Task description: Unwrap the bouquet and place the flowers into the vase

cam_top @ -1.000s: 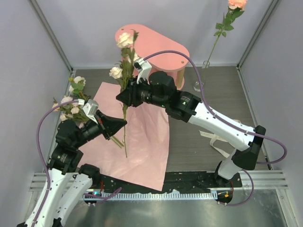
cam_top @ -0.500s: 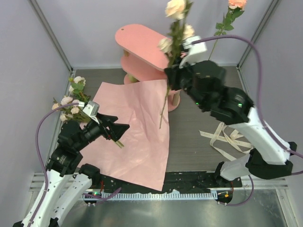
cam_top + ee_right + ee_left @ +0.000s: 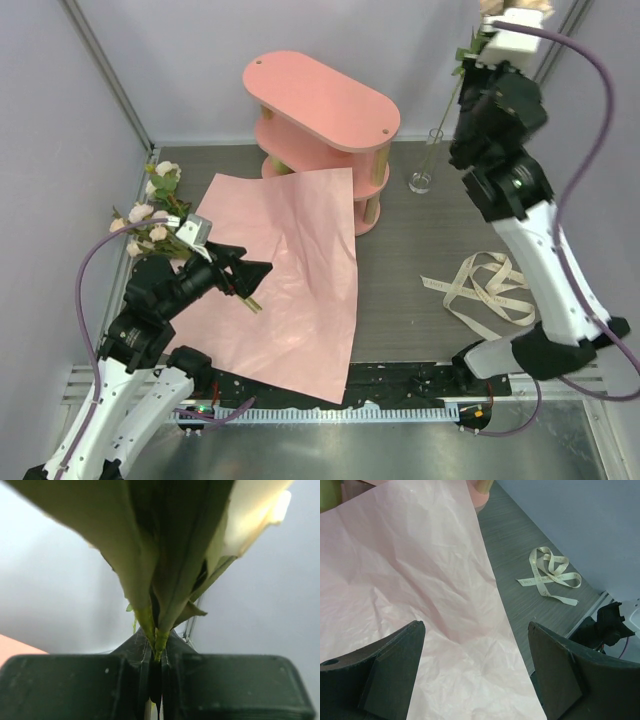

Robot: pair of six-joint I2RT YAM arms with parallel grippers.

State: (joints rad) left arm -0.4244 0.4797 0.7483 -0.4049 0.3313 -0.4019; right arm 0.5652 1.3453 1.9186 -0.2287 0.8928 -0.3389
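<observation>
Surface (image 3: 420, 250) of dark grey wood grain carries everything. Spread flat across its left half lies the pink paper (image 3: 295, 270), creased and fully opened, its far corner reaching the foot of the pink shelf (image 3: 320, 95). That shelf has three oval tiers and stands at the far side.

The left hand (image 3: 243, 262) hovers well above the left part of the paper with its fingers spread wide and nothing between them. In its wrist view only bare paper shows in the gap.

The right arm is raised high at the far right, above the vase. The right hand (image 3: 156, 667) is pressed together on a few thin green stems (image 3: 156, 647). Green leaves and a cream petal crowd its wrist view. From above, the blooms it holds are cut off by the top edge.

The loose flowers (image 3: 150, 215) are a heap of cream and pale pink roses with green leaves. They lie at the left edge of the surface, just beside the paper, with their stem ends reaching under the left hand.

The ribbon (image 3: 490, 285), cream and untied, lies in loose loops on the bare right side, well apart from the paper.

The vase (image 3: 421, 180), small and clear, stands upright just right of the shelf. It holds one leafy stem (image 3: 447, 110) that leans up to the right, its top hidden by the right arm.
</observation>
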